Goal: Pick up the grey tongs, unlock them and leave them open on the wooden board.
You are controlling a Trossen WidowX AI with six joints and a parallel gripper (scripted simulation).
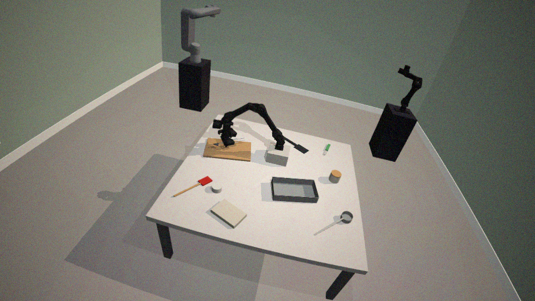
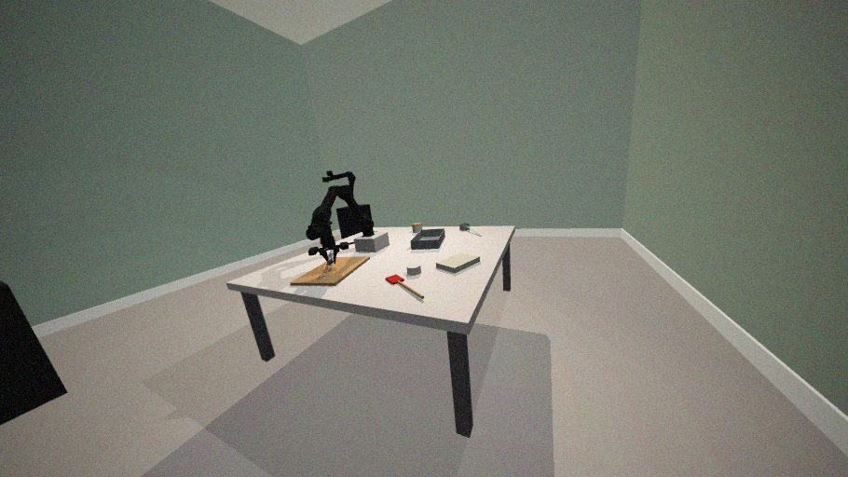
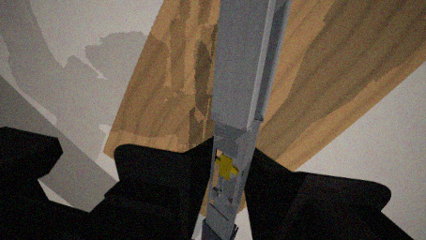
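The grey tongs [image 3: 239, 61] run lengthwise up the wrist view, a yellow piece showing near the fingertips. A strip of the second arm shows along their right side, so the arms look slightly apart. My gripper [image 1: 228, 143] [image 2: 330, 261] [image 3: 228, 142] is shut on the tongs, a black finger against each side. It points down, low over the wooden board [image 1: 239, 154] [image 2: 349, 266] [image 3: 136, 124]. I cannot tell whether the tongs touch the board. The gripper hides much of them in the top and exterior views. The roasting tin [image 1: 295, 200] [image 2: 422, 243] stands apart, nothing across it.
A grey block [image 1: 277, 157] bears the arm's base. A red spatula [image 1: 204, 181], a small white pot [image 1: 216, 189] and a cream book [image 1: 228, 214] lie towards the front left. A jar [image 1: 334, 177], a green marker [image 1: 327, 147] and a long-handled pan [image 1: 346, 220] are at the right.
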